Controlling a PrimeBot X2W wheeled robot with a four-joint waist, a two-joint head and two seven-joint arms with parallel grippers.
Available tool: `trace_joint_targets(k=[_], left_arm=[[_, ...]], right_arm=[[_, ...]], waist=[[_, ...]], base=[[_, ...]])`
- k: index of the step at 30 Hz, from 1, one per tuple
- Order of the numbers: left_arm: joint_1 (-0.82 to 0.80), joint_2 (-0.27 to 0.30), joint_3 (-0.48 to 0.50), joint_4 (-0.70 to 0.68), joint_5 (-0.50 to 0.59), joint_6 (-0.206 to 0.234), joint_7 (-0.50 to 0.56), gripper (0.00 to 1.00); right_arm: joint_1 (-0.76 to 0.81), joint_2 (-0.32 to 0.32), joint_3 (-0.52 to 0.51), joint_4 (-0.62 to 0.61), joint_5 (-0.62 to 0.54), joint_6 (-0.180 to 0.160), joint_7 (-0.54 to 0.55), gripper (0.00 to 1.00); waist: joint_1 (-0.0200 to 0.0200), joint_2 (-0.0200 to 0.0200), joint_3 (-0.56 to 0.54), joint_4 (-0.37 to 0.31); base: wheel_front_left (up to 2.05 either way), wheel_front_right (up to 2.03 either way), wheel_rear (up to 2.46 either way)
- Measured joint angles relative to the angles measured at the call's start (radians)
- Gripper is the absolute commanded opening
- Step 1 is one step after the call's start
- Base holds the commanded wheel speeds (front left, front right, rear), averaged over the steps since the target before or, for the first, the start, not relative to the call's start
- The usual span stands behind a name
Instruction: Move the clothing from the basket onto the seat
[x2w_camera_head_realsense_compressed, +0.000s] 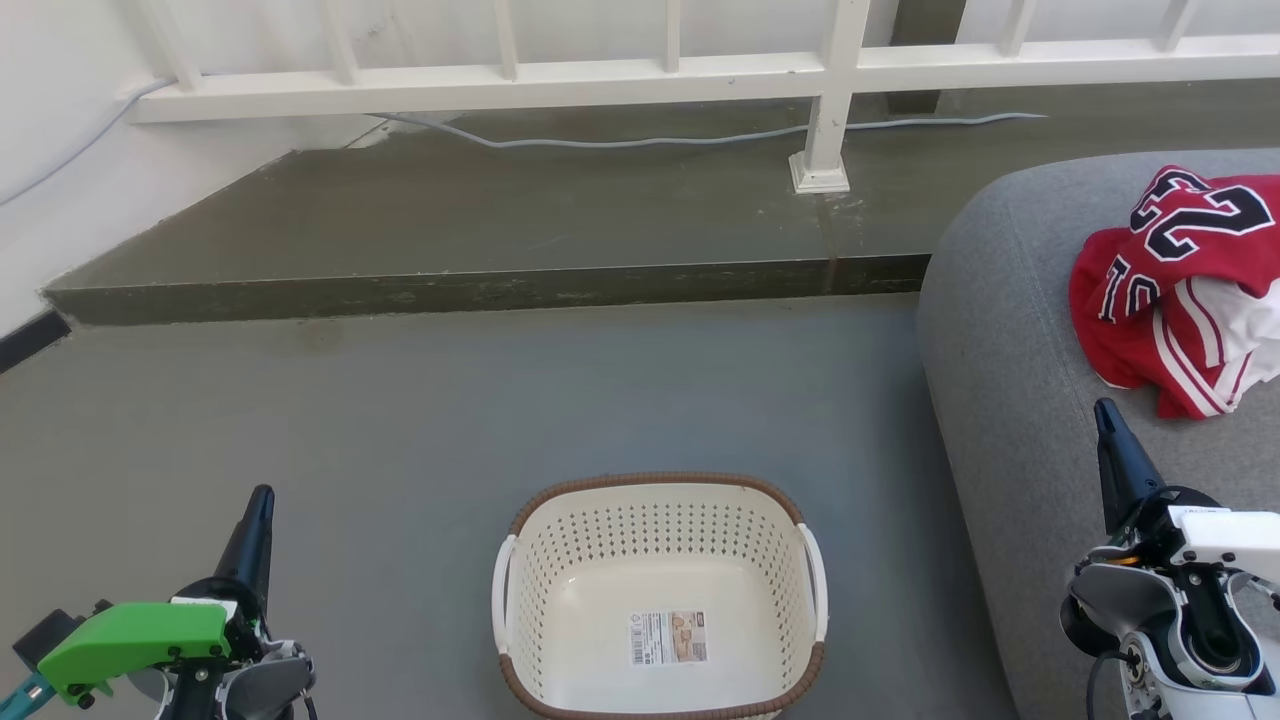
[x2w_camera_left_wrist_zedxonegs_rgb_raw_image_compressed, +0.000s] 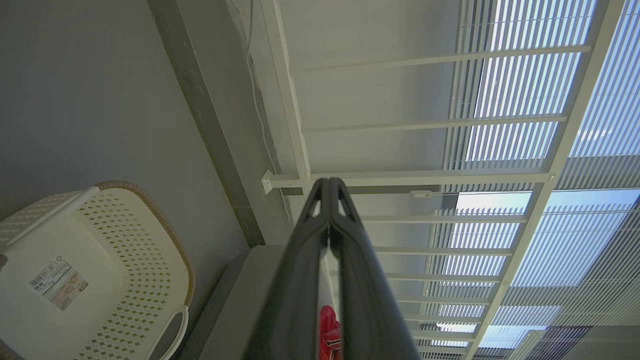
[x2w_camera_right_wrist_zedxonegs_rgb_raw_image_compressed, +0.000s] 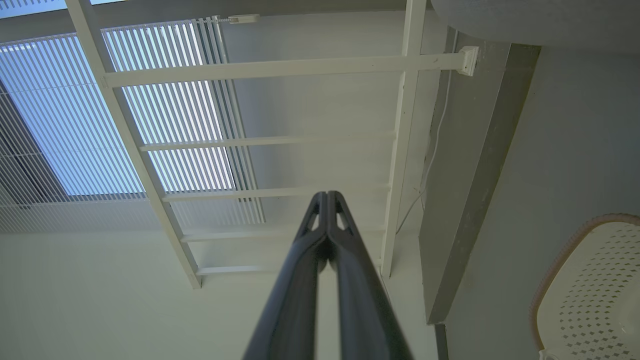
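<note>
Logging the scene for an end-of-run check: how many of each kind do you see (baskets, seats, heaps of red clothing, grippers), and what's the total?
basket: 1, no clothing in it
seat: 1
heap of red clothing: 1, on the seat; separate pieces cannot be told
grippers: 2, left gripper and right gripper, both shut
Total: 5

Basket (x2w_camera_head_realsense_compressed: 660, 530): smooth cream plastic, slight sheen. Rim (x2w_camera_head_realsense_compressed: 655, 479) is brown with a woven-look texture. Paper label (x2w_camera_head_realsense_compressed: 668, 637) on its floor. Seat (x2w_camera_head_realsense_compressed: 1000, 350) beside right hand (x2w_camera_head_realsense_compressed: 1103, 405): grey cloth, matt, slightly coarse. Clothing (x2w_camera_head_realsense_compressed: 1130, 345): smooth red cloth, white lining. Floor (x2w_camera_head_realsense_compressed: 400, 420): matt grey, scuffed. Left hand (x2w_camera_head_realsense_compressed: 262, 495) and right hand: dark matt plastic.
</note>
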Motion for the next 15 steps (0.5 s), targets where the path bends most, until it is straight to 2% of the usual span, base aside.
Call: trace_joint_targets(k=[15], left_arm=[[-0.002,-0.001,0.001,0.002,0.000,0.000,0.000,0.00]], right_arm=[[0.000,0.000,-0.001,0.004,0.000,0.000,0.001,0.00]], waist=[[0.0000,0.0000,0.000,0.000]], base=[[0.00,0.00,0.00]])
